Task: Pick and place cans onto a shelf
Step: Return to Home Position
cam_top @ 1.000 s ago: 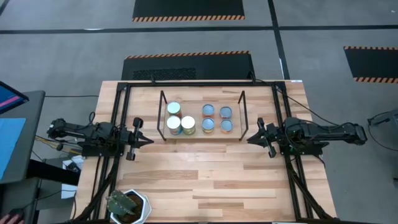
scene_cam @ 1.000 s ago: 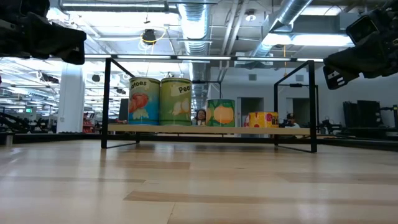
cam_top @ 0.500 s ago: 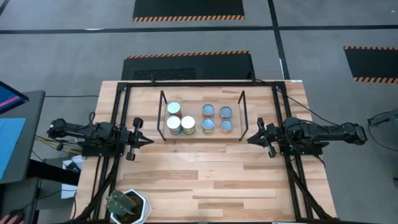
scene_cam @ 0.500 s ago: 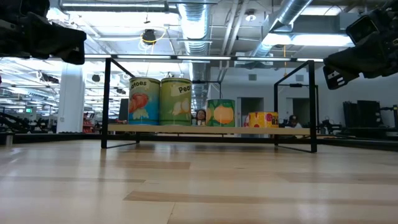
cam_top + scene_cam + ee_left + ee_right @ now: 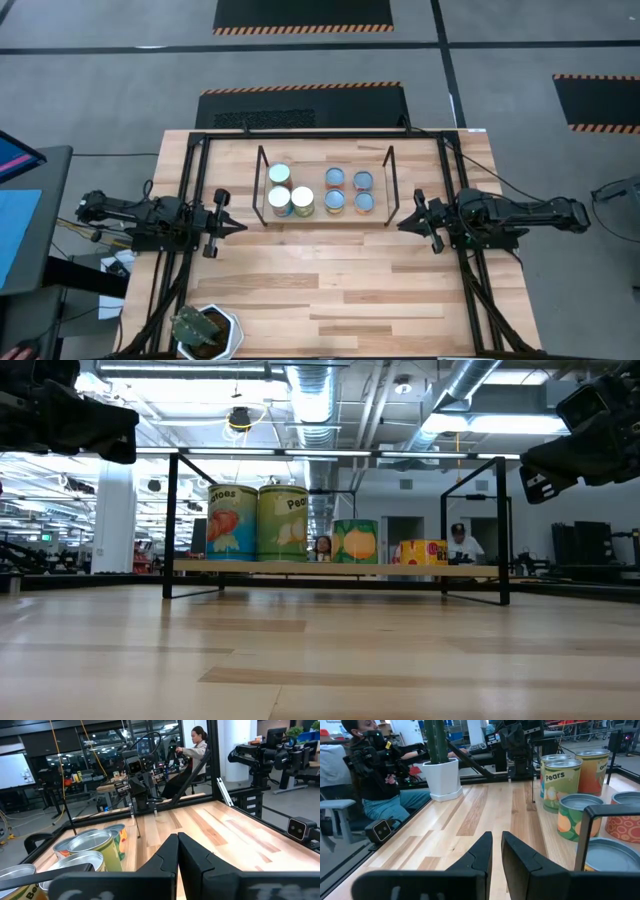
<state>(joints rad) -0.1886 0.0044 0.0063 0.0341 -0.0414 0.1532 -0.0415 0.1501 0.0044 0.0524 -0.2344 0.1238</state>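
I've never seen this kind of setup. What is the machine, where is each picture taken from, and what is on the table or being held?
It is a robot with two dark arms at a wooden table. One picture looks straight down, one looks level across the tabletop, and two come from cameras on the wrists. The left end effector and right end effector hang beyond either end of the shelf, the left shut, the right partly open, both holding nothing. Seven cans stand on the shelf; a potted plant stands at a table corner on the left arm's side.
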